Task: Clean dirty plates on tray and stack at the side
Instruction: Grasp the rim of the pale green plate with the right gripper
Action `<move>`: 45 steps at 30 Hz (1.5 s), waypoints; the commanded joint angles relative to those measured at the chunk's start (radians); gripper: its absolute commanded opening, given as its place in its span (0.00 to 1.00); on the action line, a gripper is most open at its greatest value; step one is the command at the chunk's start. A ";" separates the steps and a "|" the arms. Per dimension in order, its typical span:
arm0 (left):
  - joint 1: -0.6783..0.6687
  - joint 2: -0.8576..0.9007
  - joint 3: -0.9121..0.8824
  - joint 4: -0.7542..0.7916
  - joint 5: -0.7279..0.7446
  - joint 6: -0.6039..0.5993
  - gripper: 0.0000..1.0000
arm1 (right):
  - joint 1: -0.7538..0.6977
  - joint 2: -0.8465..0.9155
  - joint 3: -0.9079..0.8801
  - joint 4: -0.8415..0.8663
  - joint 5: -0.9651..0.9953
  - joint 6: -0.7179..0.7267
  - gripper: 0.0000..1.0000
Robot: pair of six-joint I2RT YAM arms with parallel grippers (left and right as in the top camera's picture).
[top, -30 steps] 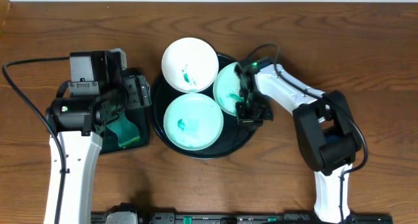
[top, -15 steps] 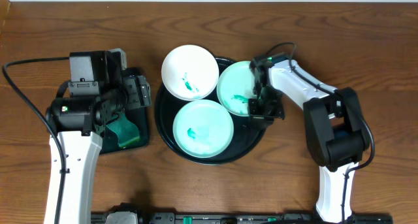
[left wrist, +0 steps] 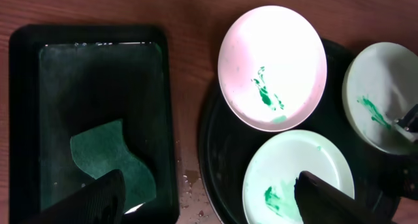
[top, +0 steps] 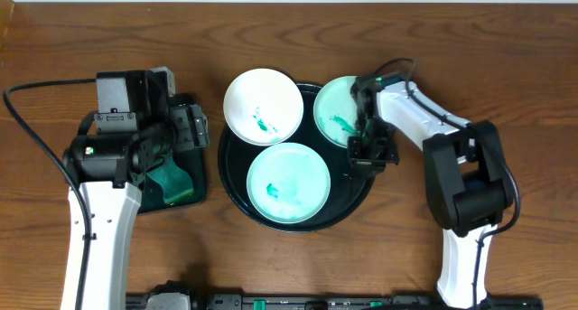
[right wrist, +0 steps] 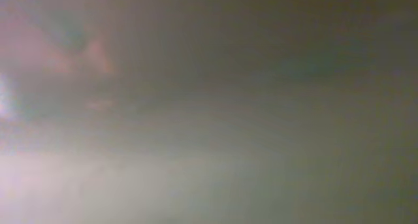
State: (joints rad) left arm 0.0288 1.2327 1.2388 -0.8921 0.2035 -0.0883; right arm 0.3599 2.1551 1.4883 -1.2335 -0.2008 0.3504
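Observation:
The big round black tray (top: 233,165) holds three plates with teal smears. A white plate (top: 263,107) rests on its far-left rim, a mint-green plate (top: 288,183) lies at the front, and a second mint-green plate (top: 339,111) sits tilted at the far right. My right gripper (top: 368,145) is shut on this second plate's right rim. The right wrist view is a blur and shows nothing clear. My left gripper (left wrist: 209,204) is open and empty, hovering between the rectangular tray and the round tray (left wrist: 222,145). The left wrist view also shows the white plate (left wrist: 271,67) and both mint plates (left wrist: 297,178) (left wrist: 375,100).
A smaller rectangular black tray (top: 185,197) lies left of the round tray, with a green sponge (left wrist: 111,155) in water. Water drops sit on the wood between the trays. Bare wooden table lies right of the round tray.
My right gripper has pulled the right mint plate right and toward the far rim. The round tray and the front mint plate have slid slightly right with it. The left arm has not moved.

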 commanded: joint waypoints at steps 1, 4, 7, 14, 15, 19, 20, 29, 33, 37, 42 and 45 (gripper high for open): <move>-0.002 0.002 0.014 0.000 -0.005 0.005 0.84 | 0.043 -0.003 -0.035 0.000 0.129 -0.039 0.10; -0.002 0.002 0.014 0.004 -0.005 0.005 0.83 | 0.072 -0.032 -0.034 0.005 0.125 -0.065 0.18; -0.002 0.002 0.014 0.007 -0.005 0.005 0.83 | 0.093 -0.056 -0.030 0.008 0.121 -0.073 0.21; -0.002 0.002 0.014 0.011 -0.005 0.005 0.83 | 0.125 -0.129 0.027 0.012 0.113 -0.094 0.26; -0.002 0.002 0.014 0.011 -0.005 0.005 0.83 | 0.126 -0.144 0.041 0.012 0.113 -0.095 0.31; -0.002 0.002 0.014 0.012 -0.005 0.005 0.83 | 0.127 -0.211 0.100 0.019 0.006 -0.175 0.60; -0.002 0.002 0.014 0.013 -0.005 0.005 0.83 | 0.127 -0.220 0.103 0.024 -0.029 -0.183 0.63; -0.002 0.002 0.014 0.014 -0.005 0.005 0.83 | 0.126 -0.196 0.006 0.113 -0.294 -0.278 0.44; -0.002 0.002 0.014 0.014 -0.005 0.005 0.83 | 0.126 -0.172 -0.037 0.151 -0.294 -0.282 0.45; -0.002 0.002 0.014 0.014 -0.005 0.005 0.83 | 0.126 -0.160 -0.076 0.223 -0.294 -0.289 0.46; -0.002 0.002 0.014 0.014 -0.005 0.005 0.83 | 0.126 -0.152 -0.114 0.294 -0.294 -0.288 0.48; -0.002 0.002 0.014 0.014 -0.005 0.005 0.83 | 0.132 -0.140 -0.137 0.329 -0.294 -0.288 0.48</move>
State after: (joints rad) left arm 0.0288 1.2327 1.2388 -0.8791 0.2035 -0.0883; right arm 0.4774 1.9938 1.3766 -0.9237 -0.4767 0.0814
